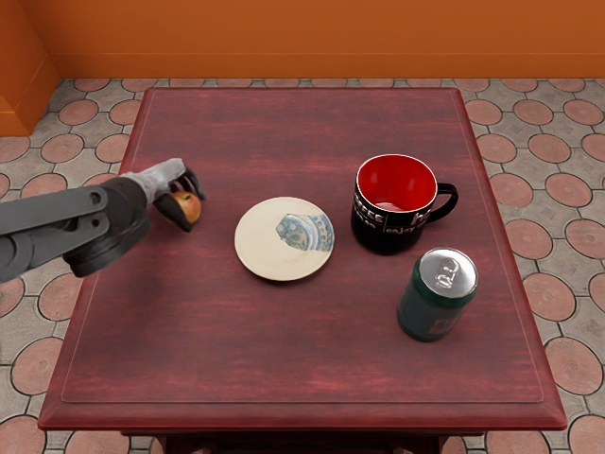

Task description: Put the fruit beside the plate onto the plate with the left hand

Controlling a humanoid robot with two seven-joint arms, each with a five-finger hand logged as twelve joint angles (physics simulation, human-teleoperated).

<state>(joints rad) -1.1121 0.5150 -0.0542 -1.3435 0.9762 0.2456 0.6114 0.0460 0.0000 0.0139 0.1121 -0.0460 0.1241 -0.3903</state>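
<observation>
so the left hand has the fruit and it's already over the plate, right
Not quite. The left hand does grasp the fruit, but it is not over the plate. The head view shows hand and fruit to the plate's left, apart from its rim.

We see a table (284, 359) of dark red stained wood, its grain streaky under a soft satin sheen. The plate (255, 248) looks like cream pottery, fairly dull. The mug (378, 235) is glossy, black outside and red inside. The can (435, 298) has a bright metal top over a painted green wall. The left hand (172, 191) looks like matt grey plastic, the fruit (190, 205) smooth-skinned, and the floor (558, 142) rough stone tile.
</observation>
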